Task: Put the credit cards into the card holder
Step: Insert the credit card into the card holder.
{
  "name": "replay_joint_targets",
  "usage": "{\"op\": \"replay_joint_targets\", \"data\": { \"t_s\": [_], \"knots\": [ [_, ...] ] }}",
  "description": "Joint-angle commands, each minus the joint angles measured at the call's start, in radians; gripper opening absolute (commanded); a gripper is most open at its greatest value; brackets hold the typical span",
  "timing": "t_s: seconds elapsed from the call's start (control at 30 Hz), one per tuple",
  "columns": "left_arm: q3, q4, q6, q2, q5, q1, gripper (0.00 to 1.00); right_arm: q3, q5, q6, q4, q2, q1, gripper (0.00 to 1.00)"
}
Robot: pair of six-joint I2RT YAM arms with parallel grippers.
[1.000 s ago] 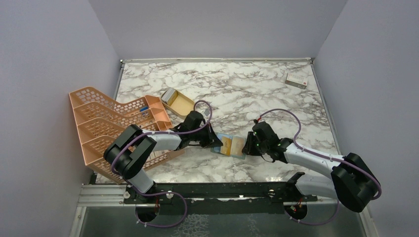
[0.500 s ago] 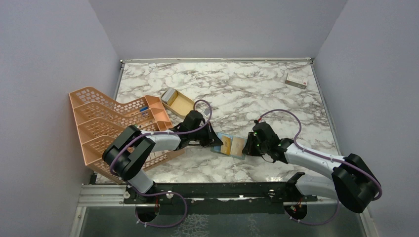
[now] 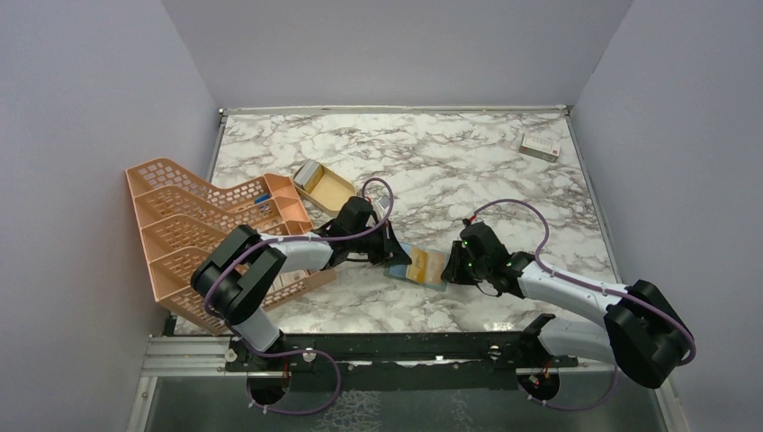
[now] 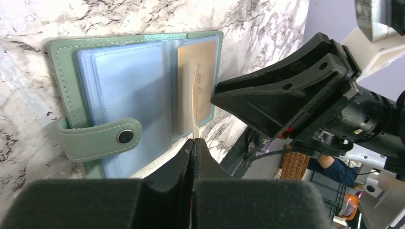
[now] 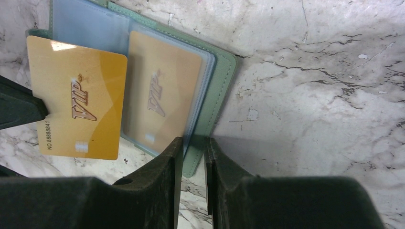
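Card holder (image 3: 421, 265) lying open on marble counter (image 3: 468, 171) between two robot arms, pale blue sleeves facing up, snap tab (image 4: 100, 138) on the side nearest the left arm. One gold credit card (image 5: 160, 98) already seated under a clear sleeve on the page nearest the right arm. Left jaws clamped tight on a second credit card (image 5: 76, 112), held by one edge just over the open pages, not yet in any pocket. Right jaws narrow, closed around the card holder's green edge near a corner, apparently steadying it.

To do this step well: line the held card's leading edge up with a sleeve mouth, lower the tilt, slide along the page rather than pressing down, hold the steadying grip firm against skidding, and release only once well seated.
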Motion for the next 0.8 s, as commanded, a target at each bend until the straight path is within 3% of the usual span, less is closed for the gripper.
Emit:
{"op": "replay_joint_targets", "data": {
  "t_s": [0.0,0.37,0.77],
  "knots": [
    [0.029,0.005,0.041,0.027,0.03,-0.003,0.0,0.004,-0.008,-0.003,-0.028,-0.009,0.004,0.22],
    [0.059,-0.11,0.11,0.031,-0.043,-0.003,0.0,0.005,-0.008,-0.004,-0.037,-0.019,0.005,0.22],
    [0.062,-0.1,0.109,0.069,-0.046,-0.003,0.0,0.004,-0.008,-0.001,-0.044,-0.032,0.005,0.22]
  ]
}}
